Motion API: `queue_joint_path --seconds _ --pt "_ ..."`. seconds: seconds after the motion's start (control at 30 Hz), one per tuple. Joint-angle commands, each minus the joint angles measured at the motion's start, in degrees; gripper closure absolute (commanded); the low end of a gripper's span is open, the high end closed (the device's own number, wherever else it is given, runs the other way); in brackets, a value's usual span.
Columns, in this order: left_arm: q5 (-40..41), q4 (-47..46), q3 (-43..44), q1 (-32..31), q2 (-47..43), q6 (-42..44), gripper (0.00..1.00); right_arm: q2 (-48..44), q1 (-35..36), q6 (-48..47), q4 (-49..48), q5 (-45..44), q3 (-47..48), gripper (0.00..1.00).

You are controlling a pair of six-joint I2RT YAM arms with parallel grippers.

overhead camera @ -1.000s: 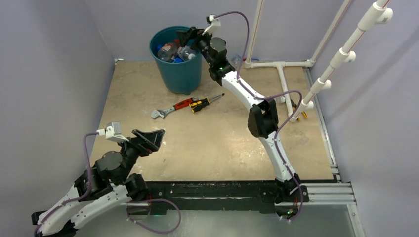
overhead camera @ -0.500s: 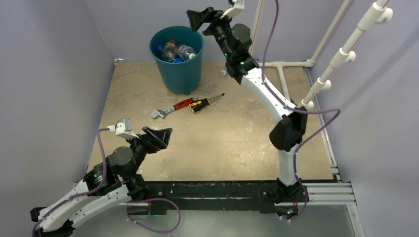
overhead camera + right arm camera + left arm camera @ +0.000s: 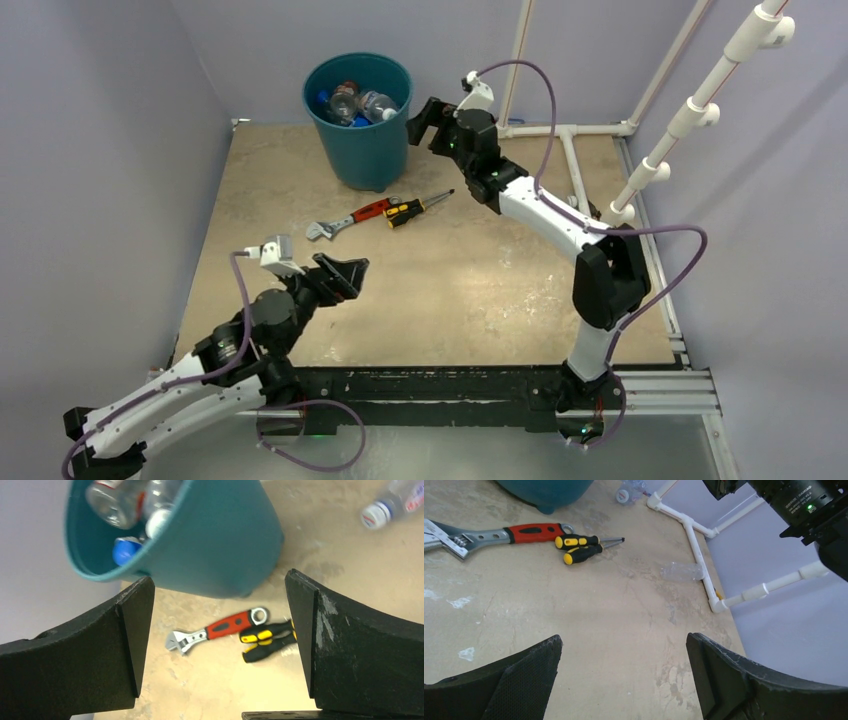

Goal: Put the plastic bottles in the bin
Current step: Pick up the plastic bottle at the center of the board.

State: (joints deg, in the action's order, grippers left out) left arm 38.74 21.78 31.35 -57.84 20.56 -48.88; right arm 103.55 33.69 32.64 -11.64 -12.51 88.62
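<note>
The teal bin (image 3: 357,140) stands at the back of the table with several plastic bottles (image 3: 356,102) lying inside it. My right gripper (image 3: 424,118) hangs open and empty just right of the bin's rim. Its wrist view shows the bin (image 3: 210,540), the bottles (image 3: 122,502) in it, and one bottle (image 3: 391,506) lying on the floor to the right. My left gripper (image 3: 345,272) is open and empty over the near-left floor. The left wrist view shows a clear bottle (image 3: 681,572) lying against the white pipe and another bottle (image 3: 626,492) near the bin's base (image 3: 546,490).
A red-handled wrench (image 3: 346,220) and a yellow-black screwdriver (image 3: 414,208) lie in front of the bin. A white pipe frame (image 3: 565,135) runs along the back right floor and up the right wall. Purple walls close in the table.
My right arm rose from over the bin, swung right, then dropped beside the bin's right rim, jaws still open. My left arm reached forward and to the right.
</note>
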Motion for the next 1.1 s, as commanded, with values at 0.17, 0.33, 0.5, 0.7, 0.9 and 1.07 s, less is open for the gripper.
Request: queue_joint_path --seconds 0.17,0.33,0.5,0.7,0.9,1.07 --pt "-6.3 -17.3 -5.6 -0.2 11.7 1.5 0.06 -13.6 -1.5 6.3 0.3 -8.6 -17.1 0.01" --pt "-8.4 -21.9 -6.6 -0.2 15.8 0.9 0.06 -13.1 -3.6 12.3 11.1 -14.5 -19.8 0.01" --pt "-9.5 -26.0 -9.4 -0.2 16.3 -0.2 0.07 -14.1 -10.0 24.8 10.6 -3.3 -28.7 0.01" --pt "-11.4 -28.9 -10.0 -0.2 19.1 -1.0 0.07 -18.3 -14.9 38.2 6.9 -0.7 -39.9 0.01" --pt "-13.8 -33.1 -12.2 -0.2 20.9 -2.9 0.08 -18.5 -15.1 46.2 9.5 -7.1 -42.1 0.01" --pt "-13.8 -32.6 -12.3 -0.2 20.1 -2.8 0.08 -13.9 -15.3 53.1 14.8 -9.9 -38.7 0.01"
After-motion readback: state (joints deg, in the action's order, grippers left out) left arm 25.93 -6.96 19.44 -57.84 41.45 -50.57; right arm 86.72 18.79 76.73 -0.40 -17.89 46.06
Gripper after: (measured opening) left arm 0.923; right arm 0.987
